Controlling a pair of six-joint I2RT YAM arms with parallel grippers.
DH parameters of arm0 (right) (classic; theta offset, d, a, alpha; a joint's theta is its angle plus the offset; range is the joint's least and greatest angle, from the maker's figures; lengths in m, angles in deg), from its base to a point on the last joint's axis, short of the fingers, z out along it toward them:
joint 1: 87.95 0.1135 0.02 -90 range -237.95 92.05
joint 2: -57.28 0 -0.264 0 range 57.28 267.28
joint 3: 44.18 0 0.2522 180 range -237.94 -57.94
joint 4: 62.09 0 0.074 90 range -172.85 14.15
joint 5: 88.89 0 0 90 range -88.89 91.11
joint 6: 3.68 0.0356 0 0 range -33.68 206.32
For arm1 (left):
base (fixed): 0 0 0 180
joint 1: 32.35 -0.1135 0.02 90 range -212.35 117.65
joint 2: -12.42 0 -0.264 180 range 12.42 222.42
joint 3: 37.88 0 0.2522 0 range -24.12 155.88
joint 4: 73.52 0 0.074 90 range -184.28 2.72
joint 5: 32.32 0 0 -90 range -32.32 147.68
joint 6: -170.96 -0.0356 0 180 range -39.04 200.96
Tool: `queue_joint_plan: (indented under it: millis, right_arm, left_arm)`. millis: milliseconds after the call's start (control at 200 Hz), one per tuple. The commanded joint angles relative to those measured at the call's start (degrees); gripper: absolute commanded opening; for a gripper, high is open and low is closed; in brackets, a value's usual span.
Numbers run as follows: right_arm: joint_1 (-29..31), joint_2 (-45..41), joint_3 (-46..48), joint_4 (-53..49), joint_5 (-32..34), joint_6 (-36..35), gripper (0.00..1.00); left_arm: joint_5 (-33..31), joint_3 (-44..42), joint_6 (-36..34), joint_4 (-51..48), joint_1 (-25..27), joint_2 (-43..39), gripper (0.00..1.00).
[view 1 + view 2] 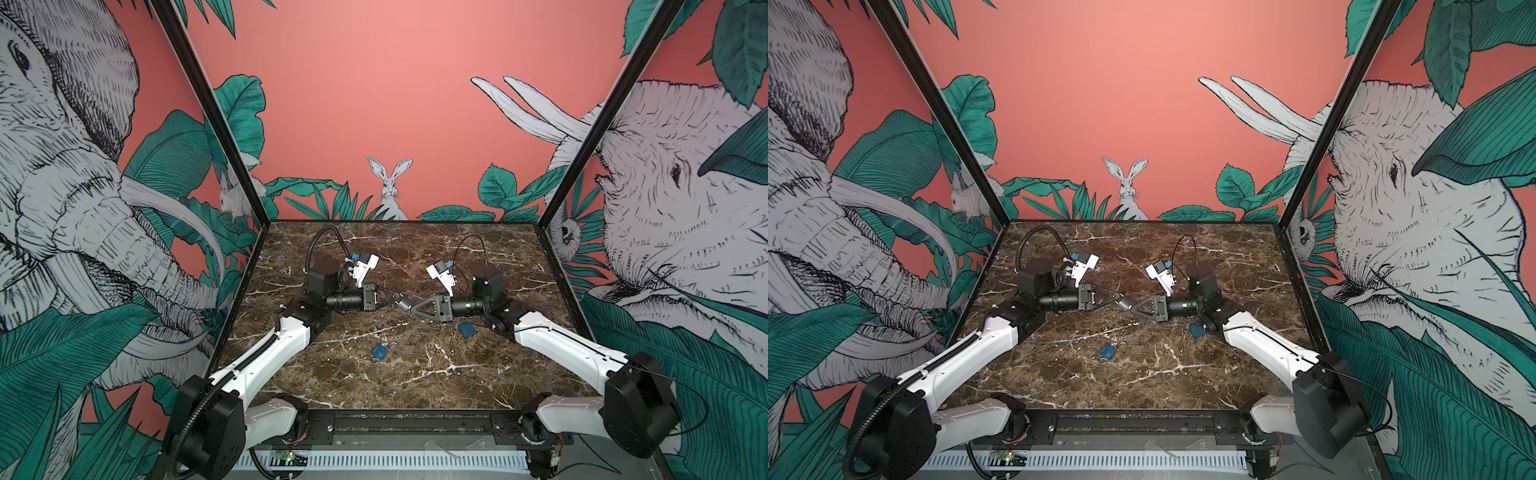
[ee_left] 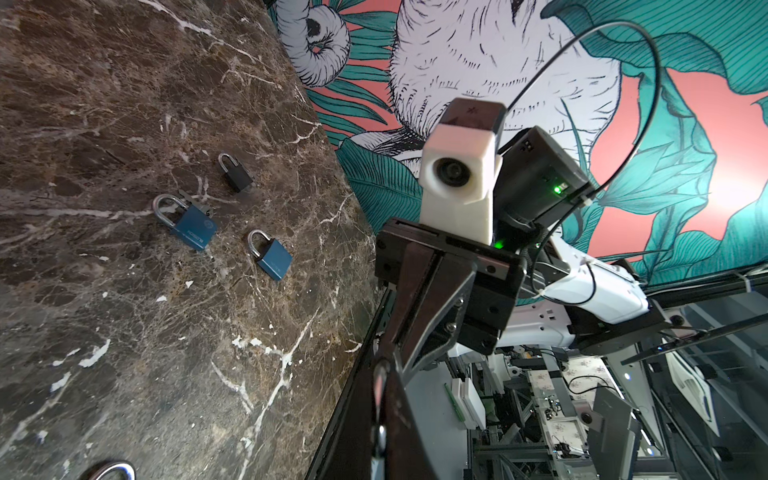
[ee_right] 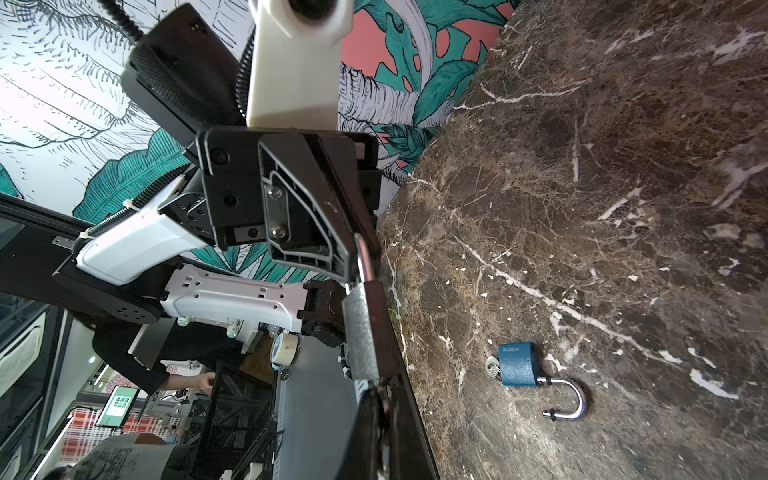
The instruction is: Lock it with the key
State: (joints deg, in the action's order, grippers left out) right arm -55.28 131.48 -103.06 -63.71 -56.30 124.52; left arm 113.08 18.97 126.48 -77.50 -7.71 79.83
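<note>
Two grippers, one grey padlock (image 1: 404,303), table (image 1: 457,374) centre.
Left gripper (image 1: 397,297) clamped shut on its shackle; right gripper (image 1: 412,310) pinched shut at the body's far end, on what, unclear. Open blue padlock (image 1: 380,351) at 6 o'clock. Right wrist view shows a key (image 3: 493,367) in it; only left wrist view shows a black padlock (image 2: 237,176).

**A:** Top pair?

**B:** Mounted high at the near edge, above the arm bases. Tilted down across the marble tabletop (image 1: 415,374) toward the rabbit wall (image 1: 390,183). Far off, and both top views take in nearly the same whole scene.

**A:** Wrists?

**B:** Close, rolled sideways, facing each other. Left wrist view meets the right arm's camera (image 2: 455,170); right wrist view meets the left arm's camera (image 3: 291,75).

**A:** Overlap?

**B:** Tabletop. The right wrist's blue padlock (image 3: 517,365) also lies in both top views.
</note>
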Motion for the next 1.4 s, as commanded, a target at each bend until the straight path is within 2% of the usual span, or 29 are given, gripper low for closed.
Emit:
queue_joint_plan:
  millis: [0, 395, 775, 870, 1025, 1090, 1185, 1390]
  right_arm:
    - [-0.56, -0.22, 1.99, 1.58, -0.53, 0.58, 0.00]
    - [-1.79, 1.44, 4.43, 5.92, -1.65, 2.98, 0.00]
    - [-2.91, 0.20, 5.48, 5.10, -0.60, 2.81, 0.00]
    - [-3.87, -1.58, 4.91, -0.06, 2.97, 0.13, 0.00]
    - [-5.47, -6.38, 3.04, -13.81, 14.28, -6.34, 0.00]
    - [-5.73, -8.75, 2.81, -18.10, 19.50, -7.63, 0.00]
    - [-6.30, -12.11, 3.54, -21.37, 23.54, -7.92, 0.00]
    - [-6.90, -18.08, 5.33, -29.64, 32.73, -8.67, 0.00]
  left_arm:
    - [-2.71, -0.05, 2.06, 3.41, -3.97, -1.87, 0.00]
    - [-0.51, 1.16, 1.90, 2.62, -6.05, -2.76, 0.00]
    - [1.16, 1.60, 1.50, 1.52, -7.33, -3.23, 0.00]
    - [1.24, 2.54, -2.32, -4.30, -7.37, -3.06, 0.00]
    - [-0.65, 3.52, -9.67, -14.65, -5.10, -2.65, 0.00]
    - [-2.27, 3.41, -11.78, -17.00, -2.40, -2.26, 0.00]
    - [-5.19, 3.95, -14.13, -19.52, 2.61, -0.11, 0.00]
    - [-9.87, 5.10, -15.11, -19.02, 10.07, 7.07, 0.00]
